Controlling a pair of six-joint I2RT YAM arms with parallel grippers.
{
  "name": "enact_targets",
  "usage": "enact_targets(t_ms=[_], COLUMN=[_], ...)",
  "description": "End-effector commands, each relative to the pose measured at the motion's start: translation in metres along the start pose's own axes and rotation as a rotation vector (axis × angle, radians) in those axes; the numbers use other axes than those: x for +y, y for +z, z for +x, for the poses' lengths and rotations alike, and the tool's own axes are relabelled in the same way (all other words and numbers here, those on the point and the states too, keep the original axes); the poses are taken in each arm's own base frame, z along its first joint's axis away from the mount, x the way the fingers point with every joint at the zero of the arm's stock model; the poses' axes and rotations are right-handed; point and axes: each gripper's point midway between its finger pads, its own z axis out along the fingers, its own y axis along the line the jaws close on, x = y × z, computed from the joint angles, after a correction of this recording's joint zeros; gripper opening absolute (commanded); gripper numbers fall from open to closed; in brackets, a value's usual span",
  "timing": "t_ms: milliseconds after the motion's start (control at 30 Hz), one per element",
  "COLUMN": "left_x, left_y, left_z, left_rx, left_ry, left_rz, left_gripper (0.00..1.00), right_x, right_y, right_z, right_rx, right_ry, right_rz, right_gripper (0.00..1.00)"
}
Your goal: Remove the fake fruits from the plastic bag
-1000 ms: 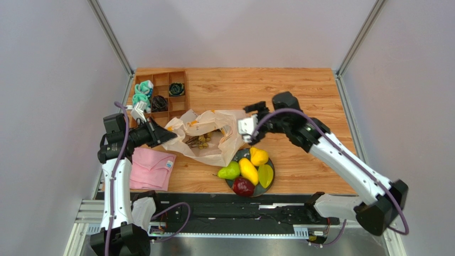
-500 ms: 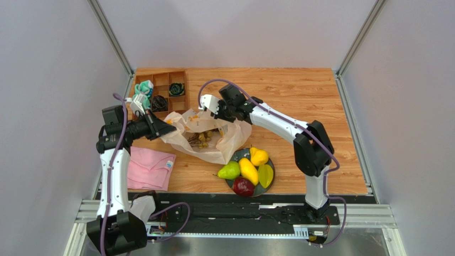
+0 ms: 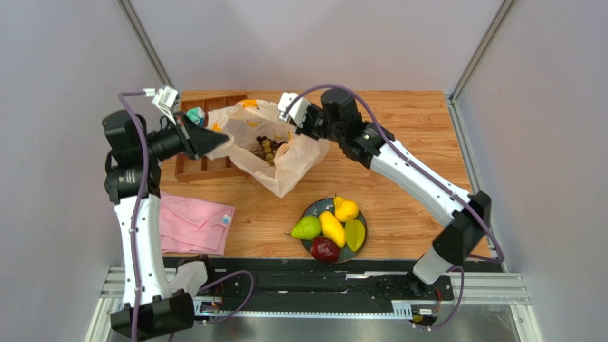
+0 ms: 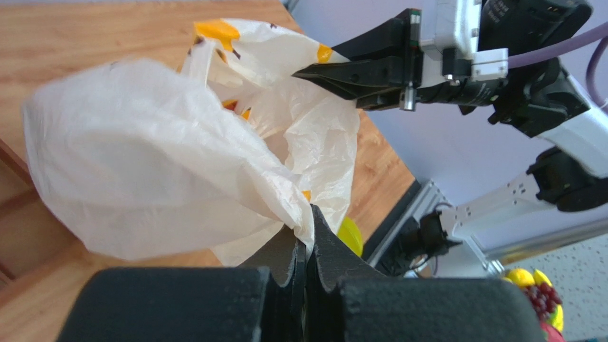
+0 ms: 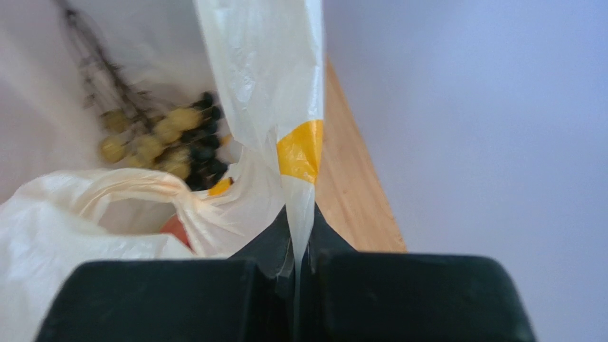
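Note:
The plastic bag point(image 3: 275, 167) hangs off the table, stretched open between my two grippers. My left gripper point(image 3: 216, 141) point(image 4: 308, 215) is shut on the bag's left rim point(image 4: 285, 206). Shut on the right rim point(image 5: 298, 178) is my right gripper point(image 3: 300, 132) point(image 5: 300, 222). Inside the bag lie pale and dark grape bunches point(image 3: 269, 146) point(image 5: 168, 137), with something reddish point(image 5: 175, 228) half hidden under a fold. A dark plate point(image 3: 312, 208) near the front holds a green pear point(image 3: 307, 229), yellow mango point(image 3: 332, 228), lemon point(image 3: 347, 209) and dark red apple point(image 3: 325, 249).
A wooden divided tray point(image 3: 203, 169) sits at the back left, partly behind the bag and my left arm, with a teal sock point(image 3: 196, 114) showing. A folded pink cloth point(image 3: 193, 223) lies at the front left. Grey walls stand on both sides.
My right gripper reached over to the bag's right rim and shut on it. Both arms then lifted the bag off the table, up and toward the back.

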Motion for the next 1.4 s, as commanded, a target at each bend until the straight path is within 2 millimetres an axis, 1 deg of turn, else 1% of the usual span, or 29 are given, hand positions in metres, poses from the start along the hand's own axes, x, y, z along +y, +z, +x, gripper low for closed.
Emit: enact_targets(t_ms=[0, 33, 100, 133, 167, 200, 233, 267, 333, 400, 433, 467, 533, 567, 633, 700, 767, 800, 867, 900, 933, 967, 1033, 1067, 1100, 1167, 1233, 1267, 1367], left_x=[-0.015, -0.004, -0.004, 0.014, 0.018, 0.024, 0.036, 0.04, 0.039, 0.038, 0.037, 0.039, 0.037, 0.037, 0.037, 0.038, 0.037, 0.035, 0.034, 0.033, 0.033, 0.031, 0.031, 0.029, 0.027, 0.025, 0.023, 0.023, 0.022], left_y=[-0.012, -0.012, -0.018, -0.018, -0.019, -0.019, -0.018, -0.016, -0.013, -0.008, -0.007, -0.005, -0.002, 0.001, 0.004, 0.007, 0.008, 0.008, 0.009, 0.009, 0.009, 0.01, 0.01, 0.009, 0.009, 0.007, 0.004, 0.004, 0.002], left_z=[0.073, 0.1, 0.13, 0.154, 0.166, 0.175, 0.189, 0.187, 0.182, 0.172, 0.166, 0.162, 0.155, 0.149, 0.144, 0.135, 0.129, 0.125, 0.122, 0.122, 0.121, 0.12, 0.119, 0.119, 0.119, 0.121, 0.127, 0.131, 0.135], left_rx=[0.107, 0.142, 0.161, 0.182, 0.186, 0.198, 0.215, 0.201, 0.183, 0.169, 0.162, 0.155, 0.145, 0.13, 0.119, 0.097, 0.086, 0.081, 0.079, 0.079, 0.076, 0.074, 0.067, 0.069, 0.068, 0.071, 0.07, 0.074, 0.063], left_ry=[-0.139, -0.216, -0.28, -0.341, -0.356, -0.369, -0.406, -0.403, -0.397, -0.372, -0.359, -0.354, -0.345, -0.344, -0.356, -0.376, -0.387, -0.384, -0.397, -0.401, -0.4, -0.404, -0.399, -0.396, -0.387, -0.376, -0.373, -0.379, -0.361], left_rz=[0.058, 0.036, 0.0, -0.063, -0.085, -0.1, -0.134, -0.136, -0.115, -0.099, -0.093, -0.093, -0.077, -0.07, -0.06, -0.071, -0.064, -0.06, -0.056, -0.05, -0.049, -0.043, -0.041, -0.036, -0.031, -0.032, -0.035, -0.035, -0.04], left_gripper=[0.0, 0.0, 0.0, 0.0, 0.0, 0.0, 0.0, 0.0, 0.0, 0.0, 0.0, 0.0, 0.0, 0.0, 0.0, 0.0, 0.0, 0.0, 0.0, 0.0, 0.0, 0.0, 0.0, 0.0, 0.0, 0.0, 0.0, 0.0, 0.0], right_x=[0.1, 0.117, 0.143, 0.162, 0.166, 0.168, 0.168, 0.168, 0.163, 0.145, 0.143, 0.138, 0.139, 0.14, 0.153, 0.173, 0.198, 0.204, 0.221, 0.223, 0.222, 0.223, 0.219, 0.206, 0.202, 0.161, 0.149, 0.144, 0.148], right_y=[-0.025, -0.032, -0.047, -0.053, -0.054, -0.055, -0.055, -0.055, -0.058, -0.056, -0.059, -0.061, -0.066, -0.069, -0.067, -0.064, -0.053, -0.048, -0.032, -0.024, -0.013, 0.004, 0.025, 0.036, 0.046, 0.052, 0.048, 0.044, 0.024], right_z=[0.053, 0.065, 0.096, 0.125, 0.139, 0.148, 0.151, 0.151, 0.138, 0.099, 0.086, 0.055, 0.028, 0.009, -0.003, -0.005, 0.018, 0.019, 0.036, 0.037, 0.04, 0.06, 0.066, 0.079, 0.094, 0.116, 0.13, 0.137, 0.163], right_rx=[0.122, 0.156, 0.252, 0.324, 0.364, 0.388, 0.401, 0.411, 0.402, 0.305, 0.283, 0.194, 0.112, 0.054, 0.022, 0.033, 0.127, 0.148, 0.232, 0.256, 0.266, 0.333, 0.37, 0.418, 0.462, 0.523, 0.563, 0.582, 0.675], right_ry=[0.103, 0.127, 0.211, 0.226, 0.225, 0.222, 0.218, 0.219, 0.225, 0.239, 0.257, 0.264, 0.269, 0.275, 0.278, 0.272, 0.29, 0.306, 0.363, 0.395, 0.402, 0.401, 0.452, 0.458, 0.481, 0.539, 0.564, 0.584, 0.639], right_rz=[-0.21, -0.244, -0.279, -0.301, -0.286, -0.284, -0.28, -0.284, -0.314, -0.308, -0.32, -0.356, -0.41, -0.438, -0.49, -0.557, -0.631, -0.646, -0.683, -0.668, -0.635, -0.562, -0.457, -0.336, -0.255, 0.06, 0.155, 0.173, 0.185], right_gripper=[0.0, 0.0, 0.0, 0.08, 0.18, 0.28, 0.44, 0.49, 0.57, 0.65, 0.8, 0.96, 1.0, 1.0, 1.0, 0.97, 0.85, 0.7, 0.5, 0.27, 0.11, 0.0, 0.0, 0.0, 0.0, 0.05, 0.42, 0.56, 0.57])
